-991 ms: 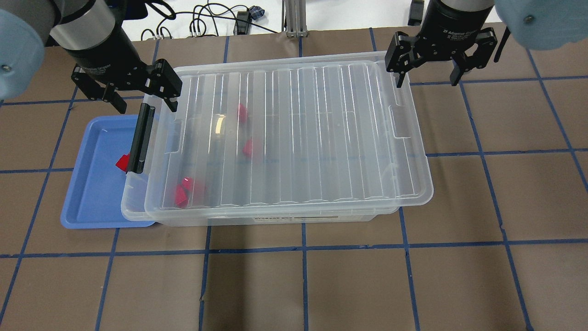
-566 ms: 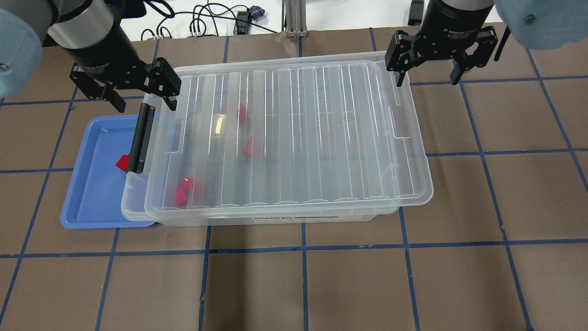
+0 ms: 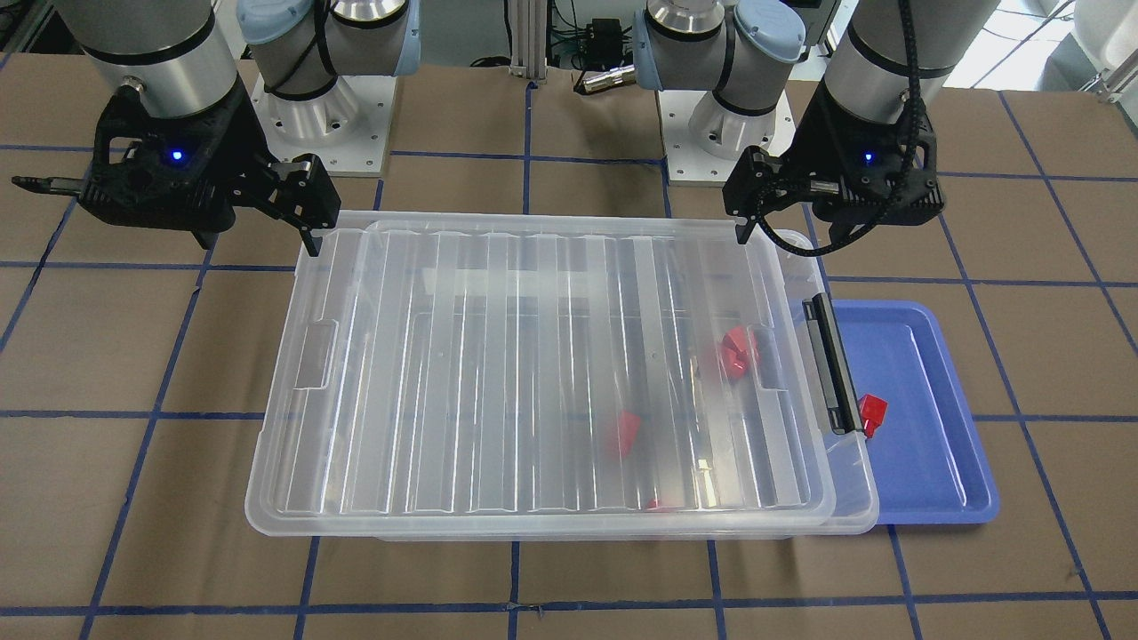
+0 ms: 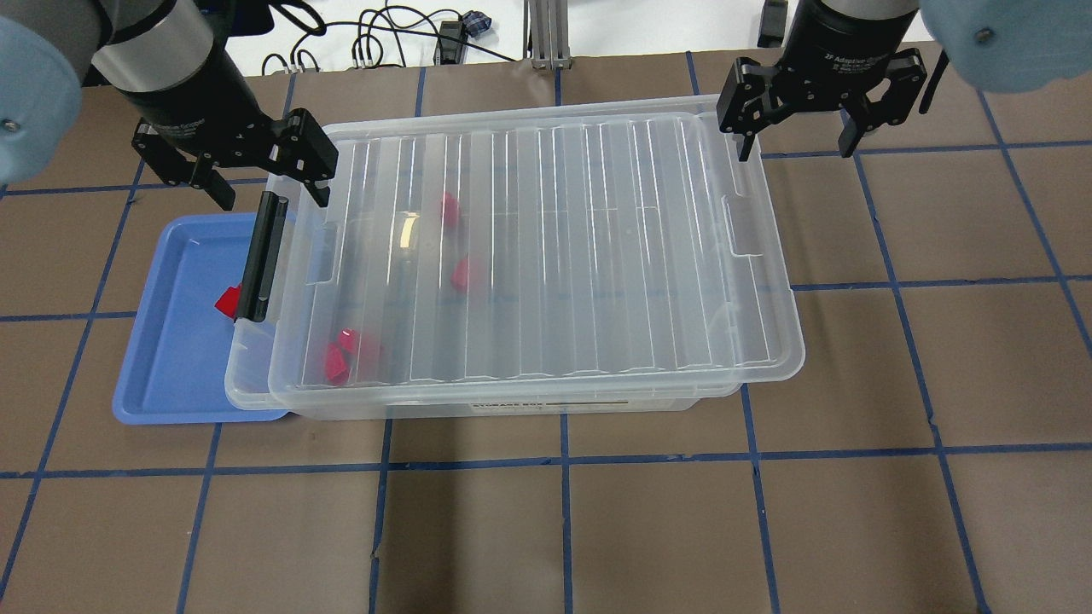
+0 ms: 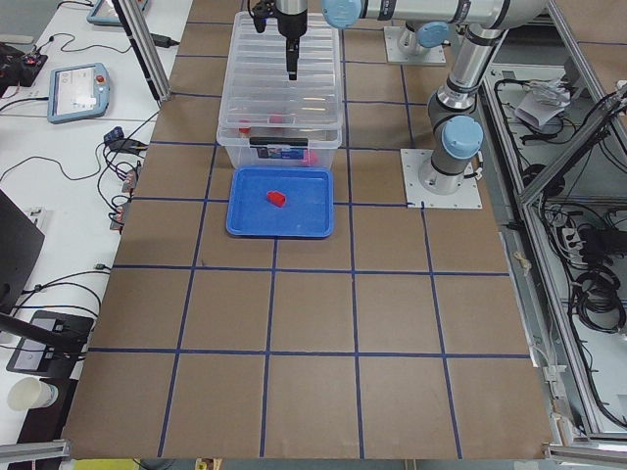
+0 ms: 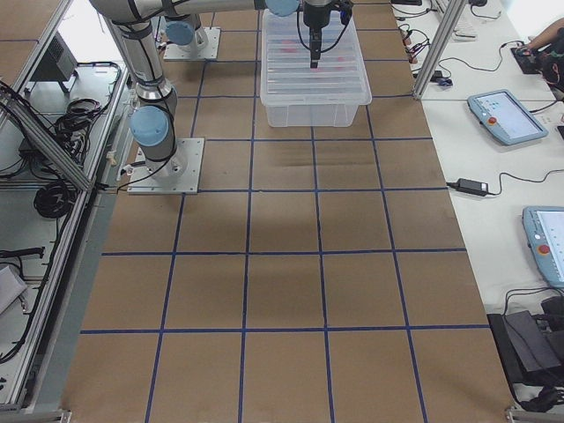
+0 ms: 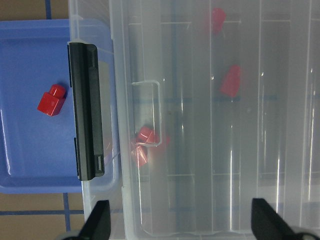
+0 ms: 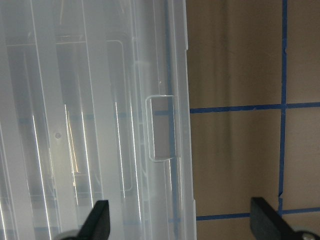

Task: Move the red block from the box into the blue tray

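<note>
I read the left gripper (image 4: 273,201) as hanging above the latch end of the box (image 4: 512,406), fingers spread wide, nothing between them. The right gripper (image 4: 796,152) is spread and empty too, over the back corner of the box's opposite end; in its wrist view one finger is above the lid (image 4: 597,247) and the other above the table (image 4: 853,512). The ribbed lid lies on the box, offset so the base rim shows at the latch end beside the black latch bar (image 4: 260,256). The blue tray (image 4: 171,375) sits at that end, its near edge under the box rim as seen from overhead. One red block (image 4: 226,301) lies in the tray, close by the latch bar, apart from both grippers. Through the lid I make out other red blocks (image 4: 341,358) inside the box: a pair near the front latch-side corner and two singles farther in.
</note>
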`<state>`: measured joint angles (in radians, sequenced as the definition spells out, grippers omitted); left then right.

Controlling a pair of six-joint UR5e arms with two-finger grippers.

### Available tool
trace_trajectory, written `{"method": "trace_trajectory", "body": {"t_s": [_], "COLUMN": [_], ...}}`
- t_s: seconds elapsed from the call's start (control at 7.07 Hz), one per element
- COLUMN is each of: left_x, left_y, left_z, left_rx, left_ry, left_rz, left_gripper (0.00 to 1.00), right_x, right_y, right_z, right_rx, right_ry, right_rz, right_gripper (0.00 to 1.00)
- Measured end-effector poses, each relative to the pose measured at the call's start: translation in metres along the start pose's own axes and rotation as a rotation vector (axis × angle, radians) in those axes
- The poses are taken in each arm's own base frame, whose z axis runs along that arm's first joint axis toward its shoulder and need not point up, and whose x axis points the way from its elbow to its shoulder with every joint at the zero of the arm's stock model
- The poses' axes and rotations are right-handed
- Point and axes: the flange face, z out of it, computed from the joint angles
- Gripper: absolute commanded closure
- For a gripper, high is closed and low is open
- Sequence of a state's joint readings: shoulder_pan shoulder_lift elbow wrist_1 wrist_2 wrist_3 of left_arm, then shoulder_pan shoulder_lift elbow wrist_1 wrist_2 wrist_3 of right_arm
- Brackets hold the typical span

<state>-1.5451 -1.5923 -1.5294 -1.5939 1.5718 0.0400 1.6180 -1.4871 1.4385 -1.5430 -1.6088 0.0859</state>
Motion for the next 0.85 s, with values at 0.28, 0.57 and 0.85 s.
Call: {"method": "trace_trajectory", "body": {"t_s": [0.28, 0.57, 0.85], "left_x": [0.0014, 0.0024, 0.0025], "left_y": [-0.0033, -0.0055, -0.0044], "left_z": [0.0046, 0.0071, 0.006], "left_rx": [-0.001, -0.001, 0.002], "left_ry": [0.0, -0.001, -0.002], "left_rz": [-0.001, 0.002, 0.006], "left_gripper": [0.0, 0.0, 0.0], "right_x": [-0.0014, -0.0016, -0.0034], "right_y": [0.0003, 0.0009, -0.0006], "right_z": [0.0008, 0.0007, 0.0036], "right_rx": [-0.001, -0.001, -0.005], "right_ry": [-0.005, 0.0, -0.001], "right_rz": [-0.002, -0.003, -0.007], "right_gripper": [0.0, 0.0, 0.0]}}
